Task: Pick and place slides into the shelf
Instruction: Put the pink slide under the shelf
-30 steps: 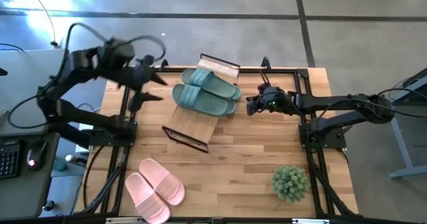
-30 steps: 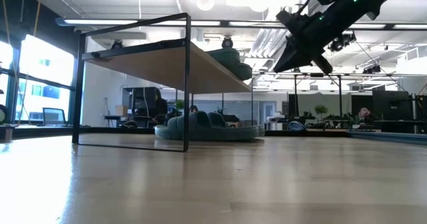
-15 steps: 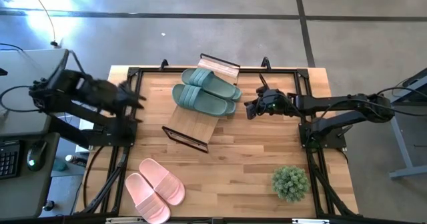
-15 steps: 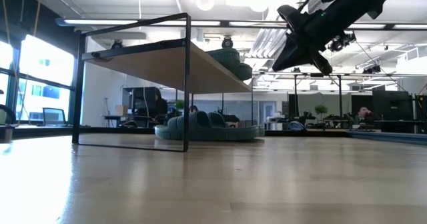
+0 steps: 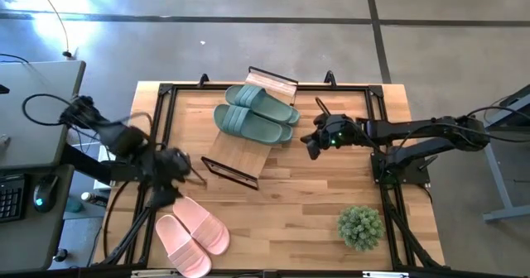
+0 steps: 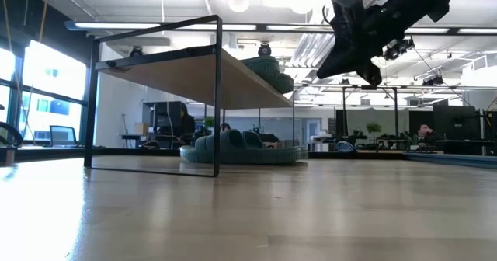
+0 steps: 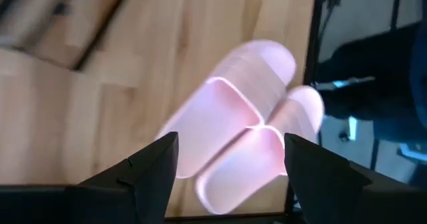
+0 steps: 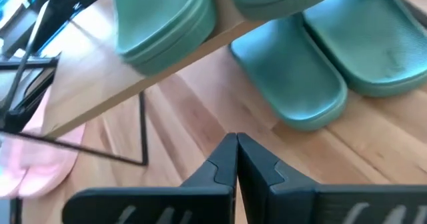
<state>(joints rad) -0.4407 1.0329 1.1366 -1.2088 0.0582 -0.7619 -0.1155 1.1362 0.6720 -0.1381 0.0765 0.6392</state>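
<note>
Pink slides (image 5: 191, 235) lie side by side near the tabletop (image 5: 298, 195) edge, below the spread left claw (image 5: 184, 169); gripping both or nudging them off is the risk. Right claw (image 5: 310, 141), pressed together, waits beside the shelf (image 5: 240, 152).

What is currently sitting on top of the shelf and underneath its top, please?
A pair of green slides lies on the shelf top. In the right wrist view, more green slides sit on the table under the plank; its bamboo top covers part of them.
</note>
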